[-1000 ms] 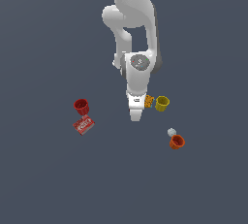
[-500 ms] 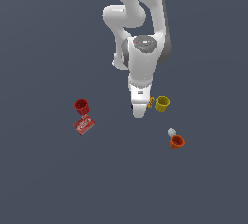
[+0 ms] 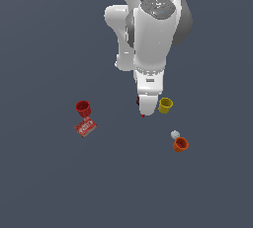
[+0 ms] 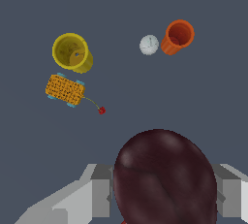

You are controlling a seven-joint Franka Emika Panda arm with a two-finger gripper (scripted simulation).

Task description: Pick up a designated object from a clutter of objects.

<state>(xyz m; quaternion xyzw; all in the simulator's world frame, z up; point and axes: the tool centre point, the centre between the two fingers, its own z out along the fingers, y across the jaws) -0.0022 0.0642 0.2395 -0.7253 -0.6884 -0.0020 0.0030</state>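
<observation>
Presently my hand (image 4: 164,194) is clenched on the dark maroon lump (image 4: 164,177), which sits between the two pale fingers (image 4: 99,191) in the wrist view, and which in the exterior view shows only as a dark sliver at the hand's tip, on the side away from the yellow cup (image 3: 165,105). Beyond the yellow cup lie the orange patterned box (image 4: 64,90), a tiny red speck (image 4: 101,110), the whitish ball (image 4: 149,44) and the orange cup (image 4: 178,36), all apart from the lump. I judge the lump light, rigid and smooth-skinned, so its rounded flanks could slip; the widest girth is the place to hold it.
</observation>
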